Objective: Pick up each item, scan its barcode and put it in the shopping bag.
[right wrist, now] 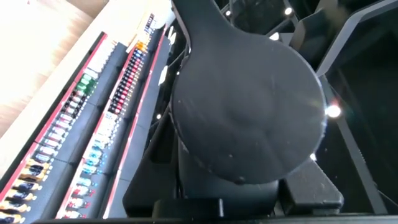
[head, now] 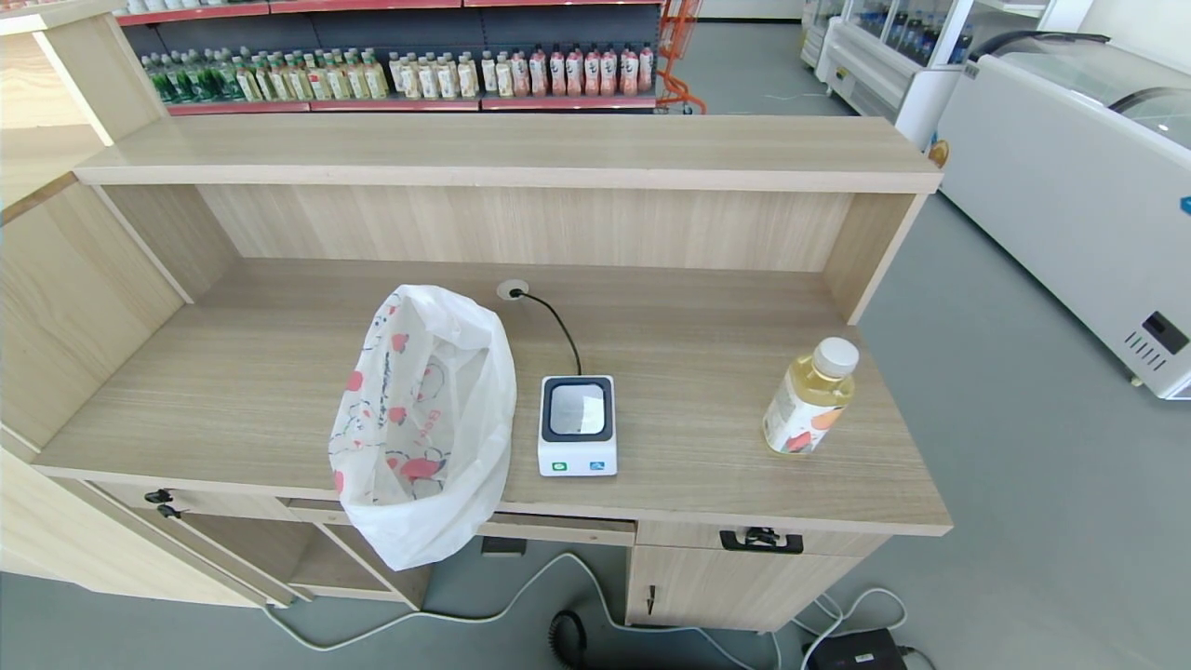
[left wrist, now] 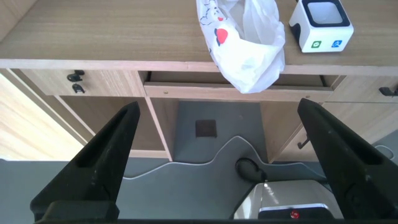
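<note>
Looking at the left gripper (left wrist: 219, 106) first: it's spread wide, both dark fingers (left wrist: 106, 162) well apart with nothing between them. It hangs out in front of the wooden counter (head: 689, 372), lower than the top, and points at the open space under it. The shopping bag (left wrist: 245, 46) is up ahead of the gripper, more or less in line with the gap between the fingers. It's white plastic with red prints, its mouth is open, and it slumps over the counter's front edge so the lower part hangs down past a shallow drawer (left wrist: 186, 84). No contact there, the bag is well clear of the fingers. The scanner (left wrist: 320, 25), a small white box with a dark window on top, sits just beside the bag, further off toward the gripper's right-hand finger. Its black cable (head: 558, 330) runs back to a round hole in the counter. The bottle (head: 809, 400) is the item to pick, and it's the farthest thing from this gripper. It stands upright near the counter's right end, well apart from the scanner on the robot's right. It has a white cap, pale yellow drink and a label with orange on it. Nothing is touching the bottle, it's just standing on the wood on its own
</note>
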Tool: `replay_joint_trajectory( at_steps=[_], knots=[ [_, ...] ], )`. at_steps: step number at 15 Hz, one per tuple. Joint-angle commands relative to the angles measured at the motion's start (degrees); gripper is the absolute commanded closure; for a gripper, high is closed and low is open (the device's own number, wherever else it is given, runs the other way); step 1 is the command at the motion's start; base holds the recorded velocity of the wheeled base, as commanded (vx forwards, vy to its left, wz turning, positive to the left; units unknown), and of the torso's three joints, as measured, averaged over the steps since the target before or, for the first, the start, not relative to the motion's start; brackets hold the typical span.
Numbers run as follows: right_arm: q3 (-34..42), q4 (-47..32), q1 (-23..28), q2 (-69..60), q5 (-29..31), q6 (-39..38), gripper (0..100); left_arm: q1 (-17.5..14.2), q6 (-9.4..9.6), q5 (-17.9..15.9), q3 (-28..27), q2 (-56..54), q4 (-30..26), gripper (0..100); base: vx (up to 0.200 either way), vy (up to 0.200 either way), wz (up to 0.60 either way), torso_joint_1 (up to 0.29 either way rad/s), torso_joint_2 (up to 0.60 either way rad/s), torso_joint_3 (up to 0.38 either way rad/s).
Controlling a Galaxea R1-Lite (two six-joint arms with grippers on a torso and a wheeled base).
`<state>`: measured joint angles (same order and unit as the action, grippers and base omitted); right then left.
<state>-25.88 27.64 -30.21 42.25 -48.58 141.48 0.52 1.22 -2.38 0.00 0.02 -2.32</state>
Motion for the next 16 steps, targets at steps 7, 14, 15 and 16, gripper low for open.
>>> replay_joint_trajectory(
  at_steps=[7,14,15,16],
  knots=[
    [-2.1,0.1,1.4,3.3,0.8,-6.1,100,0.0,0.01,0.0,0.0,0.0,-0.1,0,0.0,0.0,0.0,0.0,0.0,0.0],
    [-5.2,-5.3,18.2,6.9,26.7,-65.6,100,0.0,0.01,0.0,0.0,0.0,0.0,0,0.0,0.0,0.0,0.0,0.0,0.0],
    [-5.1,-7.6,18.3,6.7,23.0,-68.4,100,0.0,0.01,0.0,0.0,0.0,0.0,0,0.0,0.0,0.0,0.0,0.0,0.0],
    [-5.3,-9.9,18.5,6.7,20.5,-72.2,100,0.0,0.01,0.0,0.0,0.0,0.0,0,0.0,0.0,0.0,0.0,0.0,0.0]
  ],
)
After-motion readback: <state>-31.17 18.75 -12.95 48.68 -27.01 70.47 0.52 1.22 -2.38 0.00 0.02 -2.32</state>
